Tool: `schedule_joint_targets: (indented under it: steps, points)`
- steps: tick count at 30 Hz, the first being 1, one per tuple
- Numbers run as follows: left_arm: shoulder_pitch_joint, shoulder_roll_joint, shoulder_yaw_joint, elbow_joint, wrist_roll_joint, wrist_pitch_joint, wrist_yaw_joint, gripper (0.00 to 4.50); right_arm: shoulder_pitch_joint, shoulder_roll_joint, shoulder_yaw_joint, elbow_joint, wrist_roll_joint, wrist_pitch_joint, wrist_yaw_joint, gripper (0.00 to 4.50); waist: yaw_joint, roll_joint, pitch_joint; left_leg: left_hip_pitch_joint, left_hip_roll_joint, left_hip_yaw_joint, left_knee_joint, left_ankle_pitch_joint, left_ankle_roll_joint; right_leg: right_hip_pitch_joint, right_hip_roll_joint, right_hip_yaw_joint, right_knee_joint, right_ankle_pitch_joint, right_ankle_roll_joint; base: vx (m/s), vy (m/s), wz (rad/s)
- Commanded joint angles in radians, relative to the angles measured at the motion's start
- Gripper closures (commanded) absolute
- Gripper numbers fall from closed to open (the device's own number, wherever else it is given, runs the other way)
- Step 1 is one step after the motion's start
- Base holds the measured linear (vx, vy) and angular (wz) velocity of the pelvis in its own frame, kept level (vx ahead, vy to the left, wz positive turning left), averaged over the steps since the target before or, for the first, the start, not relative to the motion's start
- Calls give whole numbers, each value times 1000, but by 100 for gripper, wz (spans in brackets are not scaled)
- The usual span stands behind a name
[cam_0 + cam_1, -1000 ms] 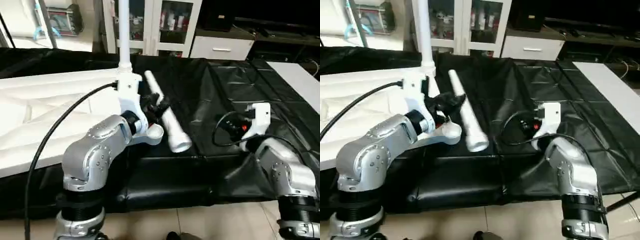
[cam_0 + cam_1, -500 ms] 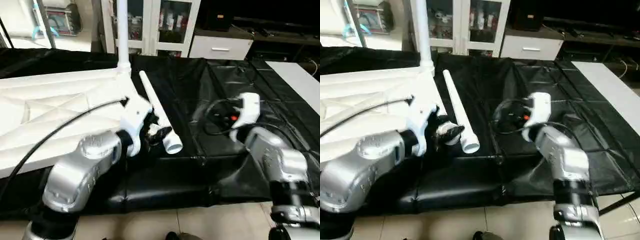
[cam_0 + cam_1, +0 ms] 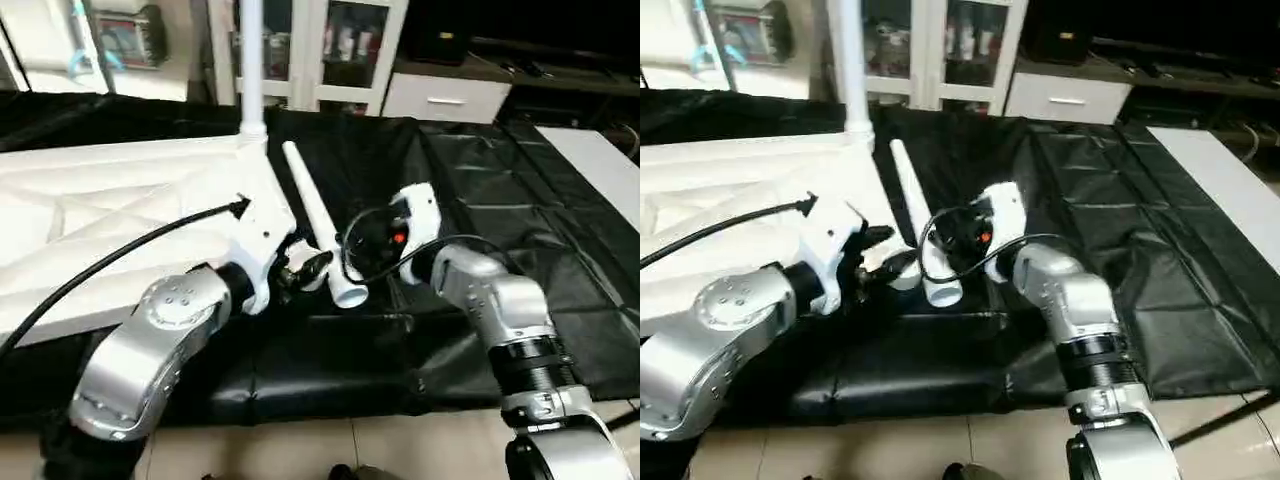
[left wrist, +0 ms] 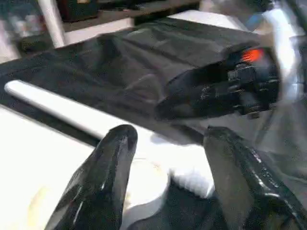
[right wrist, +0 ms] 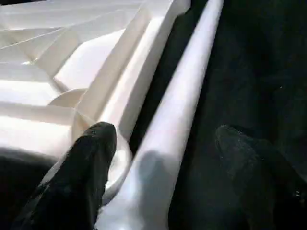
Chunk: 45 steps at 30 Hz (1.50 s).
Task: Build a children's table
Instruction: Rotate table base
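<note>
The white table top (image 3: 90,215) lies upside down on the left, ribs up. One leg (image 3: 250,60) stands upright in its far corner socket. A second leg (image 3: 315,215) lies loose on the black sheet beside the top's right edge, wide end nearest me. My left gripper (image 4: 168,136) is open just above the near corner socket (image 4: 146,189), next to that wide end. My right gripper (image 5: 163,134) is open, one finger on each side of the lying leg (image 5: 184,105), apart from it. In the left wrist view the right gripper (image 4: 216,93) hangs close above the leg.
A black sheet (image 3: 480,160) covers the work surface, and its front edge drops to a tiled floor (image 3: 380,445). A white slab (image 3: 595,150) lies at the far right. Glass cabinets (image 3: 340,50) stand behind. A black cable (image 3: 120,265) loops over my left forearm.
My right arm has swung left across the sheet to the lying leg, and its fingers have spread apart. My left gripper has moved down the leg to its wide end. The head camera shifted.
</note>
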Motion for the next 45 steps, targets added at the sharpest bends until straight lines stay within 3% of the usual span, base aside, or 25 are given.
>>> schedule_joint_targets:
  steps: [1, 5, 6, 9, 10, 12, 14, 15, 16, 18, 21, 22, 23, 24, 25, 26, 27, 28, 29, 30, 31, 32, 33, 36, 45]
  points:
    - [6, -21, 37, 35, 51, -36, 79, 182, 39, -8, -50, -76, -44, -104, -80, 96, 1, 9, -64, -8, -17, 28, -90, -55, 14, 84, -38, 24, -57, -390, -56, 0, 0, 0]
    - [65, -111, 110, 93, 139, -174, 289, 182, 173, -26, -72, -270, -89, -182, -135, 96, 5, 13, -65, -14, -22, 26, -92, -57, 18, 91, -33, 22, -67, -399, -4, 0, 0, 0]
    - [93, -137, 127, 87, 142, -197, 323, 182, 219, -30, -74, -333, -89, -178, -134, 96, 5, 26, -67, -11, -20, 25, -93, -67, 18, 90, -30, 22, -67, -387, 6, 0, 0, 0]
    - [149, -181, 144, 60, 128, -225, 352, 182, 307, -28, -82, -438, -93, -179, -136, 96, 1, 17, -67, -14, -21, 24, -95, -107, 39, 87, -27, 17, -77, -441, 26, 0, 0, 0]
    - [183, -191, 134, 47, 142, -237, 370, 182, 362, -19, -96, -489, -90, -179, -145, 96, 0, 34, -64, -14, -23, 21, -98, -145, 42, 84, -26, 14, -84, -489, 35, 0, 0, 0]
    - [211, -190, 115, 40, 157, -249, 375, 182, 403, -14, -107, -520, -86, -176, -151, 96, -9, 22, -58, -13, -25, 22, -96, -194, 53, 78, -22, 6, -100, -563, 66, 0, 0, 0]
    - [256, -194, 91, 34, 171, -268, 376, 182, 463, -13, -124, -552, -82, -176, -165, 96, 2, 34, -48, -65, -25, -29, -133, -237, 93, 131, -60, -31, -81, -581, 56, 0, 0, 0]
    - [260, -195, 90, 35, 172, -271, 375, 182, 468, -13, -125, -553, -82, -177, -169, 96, -13, 44, -42, -50, -25, -47, -126, -270, 124, 121, -70, -52, -100, -569, 31, 2, 1, 42]
    - [267, -197, 86, 36, 175, -279, 372, 182, 475, -13, -129, -555, -84, -180, -182, 96, -24, 47, -39, -60, -31, -64, -121, -299, 123, 138, -85, -74, -105, -612, 15, -7, -8, 57]
    - [269, -202, 83, 44, 186, -302, 375, 182, 483, -12, -135, -556, -92, -194, -209, 96, -26, 61, -26, -57, -39, -90, -117, -358, 80, 148, -104, -115, -122, -702, 7, -15, -15, 58]
    - [257, -206, 80, 48, 178, -328, 356, 182, 480, 13, -164, -552, -77, -197, -247, 96, -30, 71, -15, -66, -34, -106, -131, -455, 42, 162, -104, -133, -100, -700, -9, -30, -33, 66]
    - [256, -207, 79, 49, 179, -337, 353, 182, 481, 21, -172, -556, -67, -192, -254, 96, -30, 69, -17, -43, -26, -100, -120, -471, 20, 148, -109, -125, -108, -703, -12, -26, -49, 64]
    - [259, -210, 77, 51, 183, -349, 354, 182, 487, 29, -177, -569, -62, -183, -257, 96, -42, 70, -16, 11, -12, -69, -91, -462, -8, 106, -103, -105, -142, -744, 8, -26, -49, 64]
    - [259, -210, 77, 51, 183, -349, 354, 182, 487, 29, -177, -569, -62, -183, -257, 96, -35, 61, -12, 42, -28, -54, -72, -436, -11, 87, -111, -120, -176, -767, 13, -75, -49, 43]
    - [262, -201, 65, 56, 197, -361, 351, 182, 493, 24, -164, -576, -74, -173, -255, 96, -42, 71, 2, 42, -26, -52, -82, -491, -11, 97, -83, -170, -197, -802, 64, 0, 0, 0]
    - [268, -185, 44, 64, 217, -367, 343, 182, 502, 16, -136, -585, -96, -163, -249, 96, -26, 89, -6, -24, 35, -74, -157, -589, -1, 183, -73, -122, -80, -653, 66, 0, 0, 0]
    - [269, -182, 41, 65, 220, -370, 342, 182, 504, 16, -131, -587, -98, -161, -248, 96, -7, 96, 0, -68, 72, -78, -220, -682, -3, 218, -61, -74, 48, -513, 26, -27, -56, 6]
    - [271, -178, 35, 66, 226, -374, 340, 182, 508, 14, -122, -591, -103, -159, -246, 96, 27, 96, -3, -10, 61, -37, -217, -684, 7, 152, -45, -24, 50, -312, -16, -6, -112, 14]
    - [273, -179, 31, 64, 227, -374, 338, 182, 514, 22, -118, -597, -96, -150, -249, 96, -16, 30, -7, 23, 21, -27, -156, -597, 31, 126, -64, -3, -14, -459, 16, -6, -112, 14]
    - [274, -182, 29, 64, 229, -377, 337, 182, 519, 27, -114, -602, -88, -144, -255, 96, 7, 34, 4, 51, -46, -2, -66, -412, -25, 65, -110, -21, -144, -977, 93, 11, -68, 10]
    - [273, -186, 30, 63, 229, -376, 338, 182, 523, 32, -110, -603, -85, -142, -261, 96, 3, 25, -8, 42, -45, -2, -33, -262, -13, 72, -135, -31, -156, -1103, 124, 0, 0, 0]
    - [272, -188, 32, 63, 229, -375, 339, 182, 526, 34, -108, -603, -83, -140, -265, 96, 5, 32, -12, 26, -40, -7, -51, -248, -17, 89, -129, -40, -149, -1076, 126, 0, 0, 0]
    - [272, -188, 32, 63, 229, -375, 339, 182, 526, 34, -108, -603, -83, -140, -265, 96, 6, 48, -24, -14, -20, -20, -106, -269, -42, 130, -95, -52, -117, -860, 116, 19, 24, -24]
    - [267, -189, 37, 70, 227, -376, 337, 182, 526, 34, -98, -608, -65, -108, -251, 96, -7, 65, -24, -14, -3, -33, -141, -345, -45, 148, -78, -49, -101, -624, 56, 2, 61, -13]
    - [262, -188, 41, 75, 226, -388, 328, 182, 538, 16, -86, -623, -56, -63, -233, 96, -17, 64, -12, 20, -1, -30, -155, -498, -30, 143, -82, -58, -131, -659, 47, -13, 37, -4]
